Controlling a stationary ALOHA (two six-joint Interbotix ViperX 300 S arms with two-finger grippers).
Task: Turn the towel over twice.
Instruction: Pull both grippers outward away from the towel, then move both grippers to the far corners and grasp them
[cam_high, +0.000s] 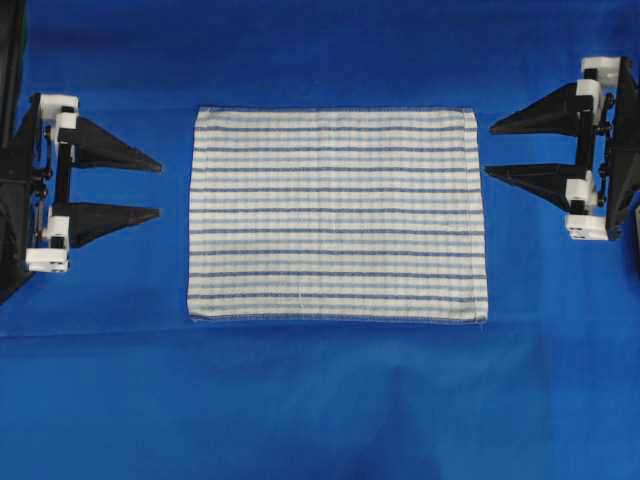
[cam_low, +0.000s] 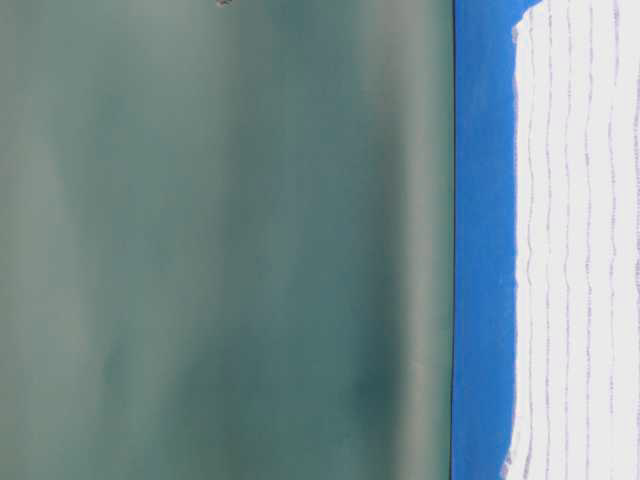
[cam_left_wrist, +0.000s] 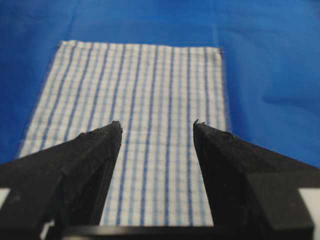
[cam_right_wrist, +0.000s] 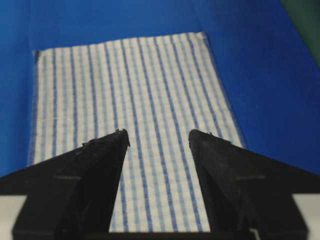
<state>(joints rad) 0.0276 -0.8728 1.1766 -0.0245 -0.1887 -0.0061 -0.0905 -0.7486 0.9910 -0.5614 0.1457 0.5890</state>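
Overhead: both arms' fingers (cam_high: 158, 162) spread.

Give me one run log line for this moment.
towel: flat on sheet | left gripper: open, empty | right gripper: open, empty

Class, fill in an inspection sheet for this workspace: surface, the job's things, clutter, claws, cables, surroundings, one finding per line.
Surface: blue sheet covers the table, faint creases.
Job's things: towel lies flat, spread out at the centre, white with blue stripes, no fold seen.
Clutter: nothing seen.
Claws: left claw open, empty, off the towel's left edge; right claw open, empty, off its right edge. Neither touches the cloth.
Cables: nothing seen.
Surroundings: plain grey-green backdrop behind the table in the table-level view.
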